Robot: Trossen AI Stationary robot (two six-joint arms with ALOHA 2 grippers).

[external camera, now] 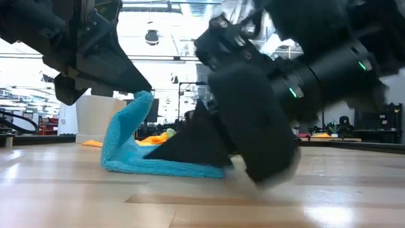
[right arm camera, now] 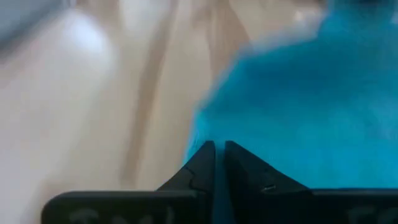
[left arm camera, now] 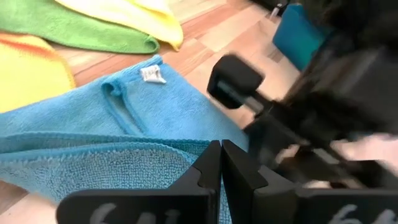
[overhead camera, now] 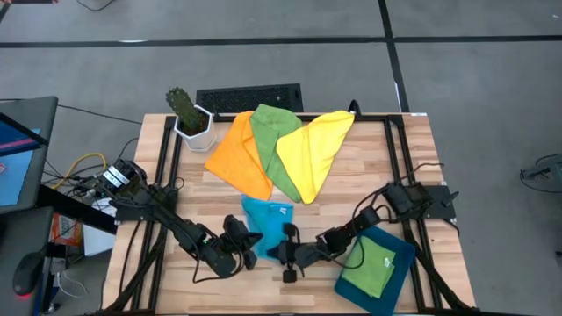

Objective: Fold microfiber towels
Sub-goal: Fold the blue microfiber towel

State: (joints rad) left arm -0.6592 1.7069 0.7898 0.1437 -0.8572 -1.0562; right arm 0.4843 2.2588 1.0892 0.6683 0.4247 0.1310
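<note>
A bright blue towel (overhead camera: 268, 215) lies near the table's front middle, partly doubled over, with one side raised (external camera: 136, 114). My left gripper (overhead camera: 248, 239) is shut on it from the left. My right gripper (overhead camera: 274, 252) comes in low from the right, its fingers slightly open at the towel's near edge (right arm camera: 298, 112). Orange (overhead camera: 239, 154), green (overhead camera: 272, 140) and yellow (overhead camera: 314, 149) towels lie spread and overlapping at the far middle. No gripper touches them. My left gripper pinches a doubled edge of the blue towel (left arm camera: 155, 163) between its two fingertips, slanting down from the table's left. That edge stands raised (external camera: 142, 100) while the rest of the towel lies on the table. My right gripper has its fingers slightly apart at the towel's near edge (right arm camera: 208, 134), slanting down from the table's right, low over the wood. The cloth there lies flat on the table; one layer or several, I cannot tell.
A dark teal tray (overhead camera: 404, 254) at the front right holds a folded green towel (overhead camera: 371, 266). A potted cactus (overhead camera: 189, 118) and a black grille (overhead camera: 248, 96) sit at the far left. Black rails (overhead camera: 391, 149) run along the table's sides.
</note>
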